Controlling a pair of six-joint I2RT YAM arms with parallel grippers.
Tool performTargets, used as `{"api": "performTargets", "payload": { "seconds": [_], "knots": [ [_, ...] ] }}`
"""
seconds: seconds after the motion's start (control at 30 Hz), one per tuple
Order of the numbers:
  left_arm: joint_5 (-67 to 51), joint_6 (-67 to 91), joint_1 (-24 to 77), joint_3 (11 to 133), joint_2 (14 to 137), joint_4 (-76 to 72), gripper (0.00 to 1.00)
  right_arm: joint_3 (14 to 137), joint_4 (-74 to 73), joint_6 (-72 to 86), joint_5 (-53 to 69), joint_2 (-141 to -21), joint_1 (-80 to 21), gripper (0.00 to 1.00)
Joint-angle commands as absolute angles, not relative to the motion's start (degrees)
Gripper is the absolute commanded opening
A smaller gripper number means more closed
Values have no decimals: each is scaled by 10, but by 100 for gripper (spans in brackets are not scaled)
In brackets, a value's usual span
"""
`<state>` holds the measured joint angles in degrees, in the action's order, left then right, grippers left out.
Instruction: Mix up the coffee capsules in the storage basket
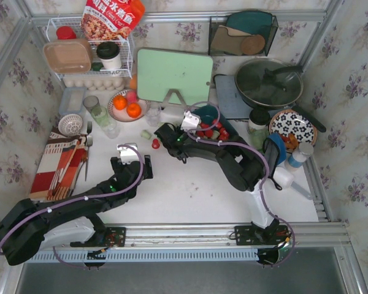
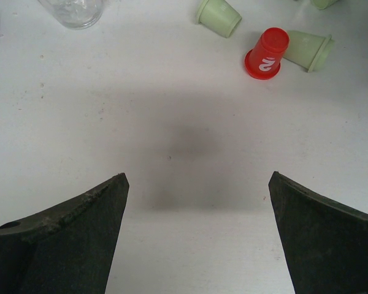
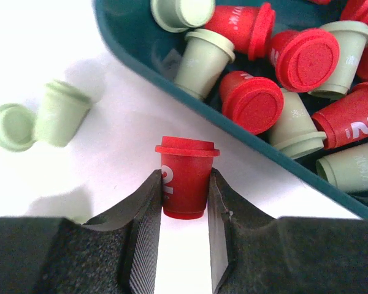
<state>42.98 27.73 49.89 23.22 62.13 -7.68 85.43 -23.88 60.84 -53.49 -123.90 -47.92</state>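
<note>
My right gripper is shut on an upright red coffee capsule, one finger on each side of it. It hangs just outside the rim of the dark teal storage basket. Inside the basket lie several red and pale green capsules in a jumble. Two more green capsules lie on the white table to the left. My left gripper is open over bare table, with nothing between its fingers. Ahead of it lie a red capsule and two green ones. From above, the basket sits behind the right wrist.
A plate of oranges and clear glasses stand at the back left. A green cutting board and a lidded pan are behind the basket. A patterned plate is at right. Folded cloth with cutlery lies at left.
</note>
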Motion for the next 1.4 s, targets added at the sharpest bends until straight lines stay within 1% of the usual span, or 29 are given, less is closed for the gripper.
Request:
{"api": "performTargets", "payload": {
  "seconds": [0.0, 0.1, 0.2, 0.3, 0.4, 0.6, 0.7, 0.83, 0.93, 1.03, 1.13, 1.2, 1.37],
  "knots": [
    [443, 284, 499, 238, 623, -78, 99, 812, -116, 486, -506, -1182, -495, 1],
    [443, 285, 499, 238, 623, -77, 99, 772, -25, 393, -466, -1134, -511, 0],
    [443, 286, 499, 238, 622, -77, 99, 742, 47, 327, -373, -1095, -512, 0],
    [443, 286, 498, 239, 622, -73, 99, 716, 93, 283, -314, -1061, -512, 0],
    [446, 287, 498, 240, 622, -69, 99, 700, 110, 260, -337, -1032, -512, 0],
    [456, 292, 498, 247, 625, -51, 99, 666, 163, 177, -447, -993, -504, 0],
    [459, 294, 499, 249, 627, -47, 99, 657, 161, 170, -475, -981, -487, 0],
    [462, 296, 498, 247, 624, -47, 99, 643, 150, 181, -471, -980, -443, 0],
    [462, 295, 498, 249, 627, -47, 99, 626, 146, 197, -426, -982, -399, 0],
    [462, 294, 498, 254, 632, -43, 99, 608, 161, 204, -333, -992, -355, 0],
    [462, 294, 498, 257, 635, -40, 99, 606, 160, 218, -278, -1010, -322, 0],
    [461, 294, 499, 257, 635, -40, 99, 605, 160, 224, -264, -1024, -316, 0],
    [463, 292, 498, 260, 639, -39, 99, 592, 166, 241, -272, -1041, -291, 1]
  ]
}}
